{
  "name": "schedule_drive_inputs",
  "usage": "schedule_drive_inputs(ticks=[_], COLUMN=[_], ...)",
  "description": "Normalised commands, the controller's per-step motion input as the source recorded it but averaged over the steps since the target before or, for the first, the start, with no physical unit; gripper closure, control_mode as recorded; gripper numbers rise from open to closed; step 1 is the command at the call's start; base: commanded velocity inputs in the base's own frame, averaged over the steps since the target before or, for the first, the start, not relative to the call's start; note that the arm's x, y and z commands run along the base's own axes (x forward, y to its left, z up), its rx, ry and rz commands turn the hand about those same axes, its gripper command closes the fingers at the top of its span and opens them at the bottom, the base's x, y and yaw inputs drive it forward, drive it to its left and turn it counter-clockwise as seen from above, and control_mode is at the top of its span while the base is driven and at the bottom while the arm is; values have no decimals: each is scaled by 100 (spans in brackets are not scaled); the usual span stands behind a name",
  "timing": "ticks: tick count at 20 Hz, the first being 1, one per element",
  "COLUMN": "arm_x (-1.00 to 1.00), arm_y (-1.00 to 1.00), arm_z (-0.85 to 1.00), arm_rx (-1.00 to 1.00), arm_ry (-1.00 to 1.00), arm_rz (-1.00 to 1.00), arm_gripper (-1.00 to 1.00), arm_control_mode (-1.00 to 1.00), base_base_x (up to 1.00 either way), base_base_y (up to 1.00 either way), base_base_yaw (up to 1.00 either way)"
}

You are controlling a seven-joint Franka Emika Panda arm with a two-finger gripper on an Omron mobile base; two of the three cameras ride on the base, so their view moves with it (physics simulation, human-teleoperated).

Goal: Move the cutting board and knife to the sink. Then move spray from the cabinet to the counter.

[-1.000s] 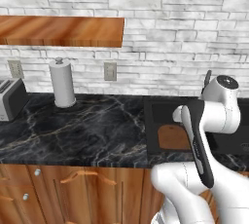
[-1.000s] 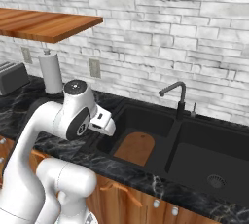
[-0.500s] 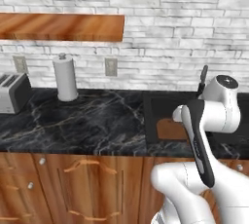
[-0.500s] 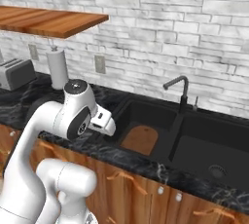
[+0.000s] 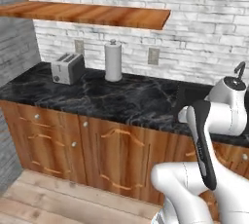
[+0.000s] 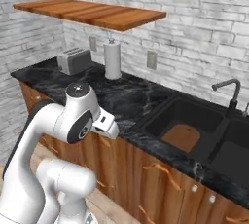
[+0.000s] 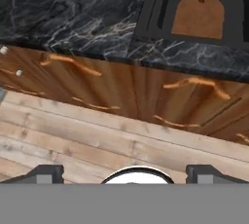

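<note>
Toaster (image 5: 66, 67) and paper-towel roll (image 5: 113, 61) left of sink (image 6: 194, 116), on counter (image 5: 121, 96) under shelf (image 5: 92, 13); cutting board (image 6: 181, 137) lying in sink basin; gripper (image 7: 124, 172) fingers spread wide, empty

No legible text, label, brand, number or sign appears on any surface. The toaster (image 5: 67, 67) presents plain grey sides without a maker's mark. The paper towel roll (image 5: 113, 61) is blank white. The two wall outlets (image 6: 151, 60) on the brick wall show bare plates with no lettering. The wooden shelf (image 5: 92, 14), the counter (image 5: 112, 96) and the cupboard fronts (image 7: 121, 89) carry only grain, veining and handles. The cutting board (image 7: 198, 16) lying in the sink (image 6: 181, 116) shows no stamp or engraving. The faucet (image 6: 229, 91) bears no marking.
</note>
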Motion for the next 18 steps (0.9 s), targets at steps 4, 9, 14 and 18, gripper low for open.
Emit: schedule_drive_inputs(ticks=[4, 9, 14, 18], arm_x=[0, 0, 0, 0], arm_y=[0, 0, 0, 0], arm_z=[0, 0, 0, 0], arm_rx=[0, 0, 0, 0], arm_ry=[0, 0, 0, 0], arm_rz=[0, 0, 0, 0], arm_gripper=[-100, -100, -100, -100], arm_control_mode=[100, 100, 100, 100], base_base_x=[-19, -15, -8, -4], base_base_y=[0, 0, 0, 0], base_base_yaw=[100, 100, 100, 100])
